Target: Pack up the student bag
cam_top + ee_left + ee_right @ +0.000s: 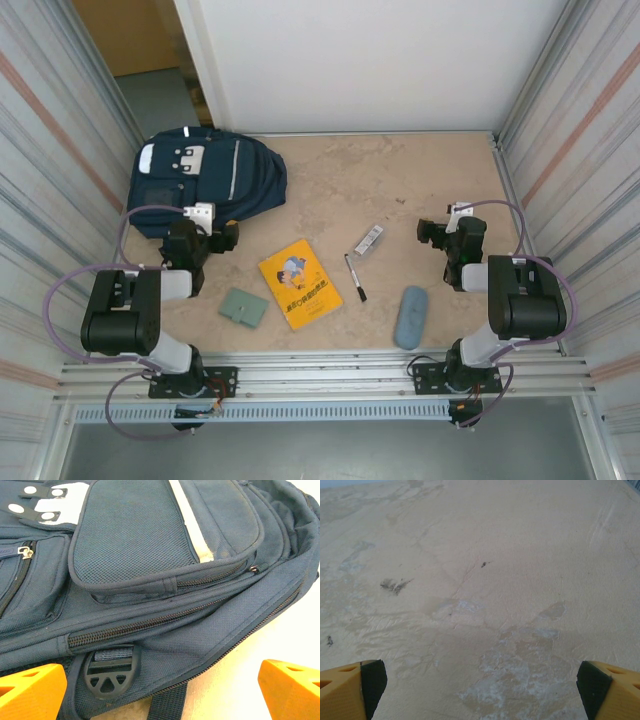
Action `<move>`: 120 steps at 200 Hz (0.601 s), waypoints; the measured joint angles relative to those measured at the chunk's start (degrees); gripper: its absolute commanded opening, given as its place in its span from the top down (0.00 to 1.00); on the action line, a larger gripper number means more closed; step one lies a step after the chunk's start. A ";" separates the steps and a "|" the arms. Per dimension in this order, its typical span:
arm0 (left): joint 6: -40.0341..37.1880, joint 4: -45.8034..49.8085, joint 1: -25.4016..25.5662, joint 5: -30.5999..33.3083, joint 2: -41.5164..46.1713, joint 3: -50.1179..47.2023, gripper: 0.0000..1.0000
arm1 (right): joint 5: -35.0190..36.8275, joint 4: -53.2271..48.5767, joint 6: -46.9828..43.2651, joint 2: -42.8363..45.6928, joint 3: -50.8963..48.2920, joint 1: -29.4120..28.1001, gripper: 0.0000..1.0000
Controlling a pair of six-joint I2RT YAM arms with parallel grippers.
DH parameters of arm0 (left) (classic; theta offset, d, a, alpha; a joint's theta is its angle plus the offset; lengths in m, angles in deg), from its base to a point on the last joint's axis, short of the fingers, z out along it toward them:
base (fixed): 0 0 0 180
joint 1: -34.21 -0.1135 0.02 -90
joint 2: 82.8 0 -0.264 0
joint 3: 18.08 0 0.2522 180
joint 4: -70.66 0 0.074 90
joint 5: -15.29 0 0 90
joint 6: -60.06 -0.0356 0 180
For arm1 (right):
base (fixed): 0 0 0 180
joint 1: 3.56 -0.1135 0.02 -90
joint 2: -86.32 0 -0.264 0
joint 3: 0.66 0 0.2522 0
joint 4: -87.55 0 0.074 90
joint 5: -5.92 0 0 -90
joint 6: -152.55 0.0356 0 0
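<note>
Counter point(400, 190) carries the student bag point(210, 170) at the upper left of the frame; we see our left claw point(226, 236) released just beside it, our right claw point(428, 232) released at middle right.

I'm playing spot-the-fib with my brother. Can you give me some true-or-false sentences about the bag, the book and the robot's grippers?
1. The student bag lies in the far left corner of the table. True.
2. The yellow book is inside the bag. False: it lies on the table, between the green wallet and the pen.
3. The right gripper holds the pencil case. False: it is open over bare table, and the pencil case lies near that arm's base.
4. The left gripper is open, right by the bag. True.
</note>
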 measured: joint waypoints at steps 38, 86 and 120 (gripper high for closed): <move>0.87 4.48 0.55 4.87 3.54 0.07 0.01 | 0.02 0.00 0.00 0.00 0.00 -0.02 0.01; 1.70 20.46 10.84 15.85 21.92 4.33 0.01 | 3.65 -22.34 3.30 6.95 8.83 -2.21 0.01; 0.28 32.39 21.24 21.03 27.80 12.90 0.01 | -3.48 -40.83 13.42 8.76 32.00 0.28 0.01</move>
